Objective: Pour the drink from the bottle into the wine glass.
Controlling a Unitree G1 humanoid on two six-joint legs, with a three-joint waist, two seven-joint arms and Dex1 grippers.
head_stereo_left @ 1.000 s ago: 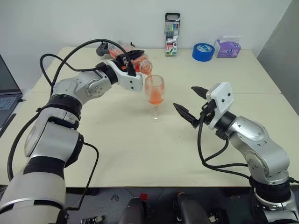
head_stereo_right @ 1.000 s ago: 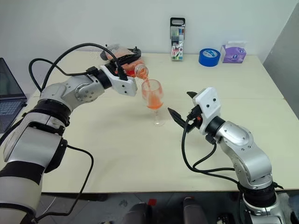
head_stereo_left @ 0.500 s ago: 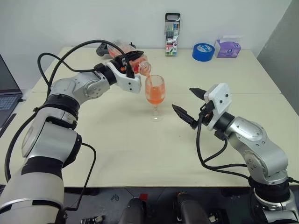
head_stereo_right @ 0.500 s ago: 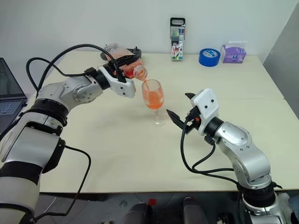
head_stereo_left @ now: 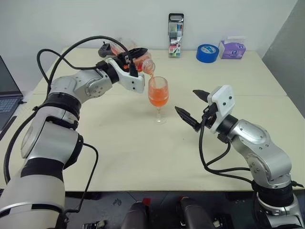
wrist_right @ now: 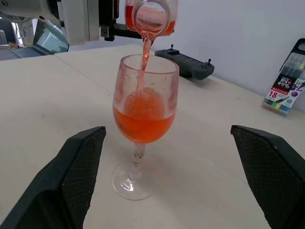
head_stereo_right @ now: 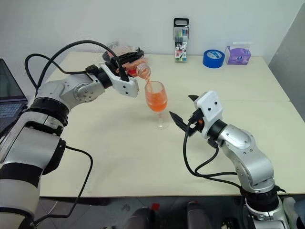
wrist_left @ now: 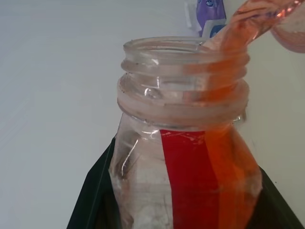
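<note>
Drink (wrist_right: 143,125) streams from the tilted bottle (head_stereo_left: 141,61), pinched in the left gripper (head_stereo_left: 129,59), into the wine glass (head_stereo_left: 158,98) mid-table. Its level has climbed over the last second, near half full. Right gripper (head_stereo_left: 192,106) waits spread beside it.

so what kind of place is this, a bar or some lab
Most likely a lab or office test bench, not a bar: a plain cream table against a bare wall, a laptop at its edge, and a marker pack, blue tape roll and black controller lying about.
</note>
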